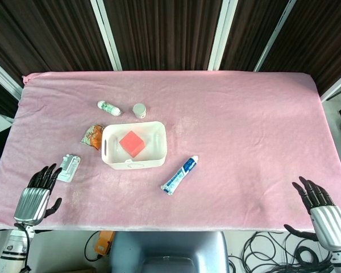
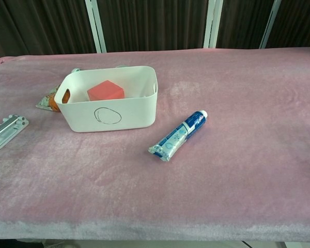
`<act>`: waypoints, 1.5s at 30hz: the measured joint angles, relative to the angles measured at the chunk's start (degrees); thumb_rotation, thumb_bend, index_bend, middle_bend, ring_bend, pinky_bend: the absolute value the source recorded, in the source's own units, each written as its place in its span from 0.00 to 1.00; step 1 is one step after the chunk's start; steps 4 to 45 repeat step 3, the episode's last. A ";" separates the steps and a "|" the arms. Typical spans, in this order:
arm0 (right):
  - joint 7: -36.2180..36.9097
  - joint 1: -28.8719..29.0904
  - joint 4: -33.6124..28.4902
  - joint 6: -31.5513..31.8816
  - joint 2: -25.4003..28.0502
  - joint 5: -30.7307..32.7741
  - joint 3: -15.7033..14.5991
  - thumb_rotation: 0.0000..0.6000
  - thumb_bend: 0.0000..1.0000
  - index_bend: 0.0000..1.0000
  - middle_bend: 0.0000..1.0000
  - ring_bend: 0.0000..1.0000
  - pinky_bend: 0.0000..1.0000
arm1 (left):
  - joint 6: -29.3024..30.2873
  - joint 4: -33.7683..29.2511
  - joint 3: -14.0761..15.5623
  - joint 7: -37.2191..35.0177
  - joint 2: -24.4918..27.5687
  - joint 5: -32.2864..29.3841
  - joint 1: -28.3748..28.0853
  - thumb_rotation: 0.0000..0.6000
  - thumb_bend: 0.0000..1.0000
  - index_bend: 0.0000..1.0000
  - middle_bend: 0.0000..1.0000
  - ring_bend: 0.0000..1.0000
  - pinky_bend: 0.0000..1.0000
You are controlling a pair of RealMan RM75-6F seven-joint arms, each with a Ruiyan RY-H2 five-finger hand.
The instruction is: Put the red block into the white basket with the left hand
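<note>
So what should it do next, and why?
Probably nothing more than rest the left hand where it is: the red block lies inside the white basket, and the hand is open, near the table's front-left edge, holding nothing. The job looks done.
</note>
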 measured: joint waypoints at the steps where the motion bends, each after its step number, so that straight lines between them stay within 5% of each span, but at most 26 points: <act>1: -0.09 -0.04 0.10 0.03 -0.04 -0.16 -0.12 1.00 0.10 0.00 0.00 0.00 0.23 | 0.12 0.21 -0.19 -0.11 0.03 0.11 0.31 1.00 0.35 0.00 0.00 0.00 0.14; 45: -0.25 -0.08 0.22 0.02 -0.13 -0.28 -0.22 1.00 0.10 0.00 0.00 0.00 0.23 | 0.25 0.45 -0.70 -0.34 0.14 0.12 0.93 1.00 0.35 0.00 0.00 0.00 0.14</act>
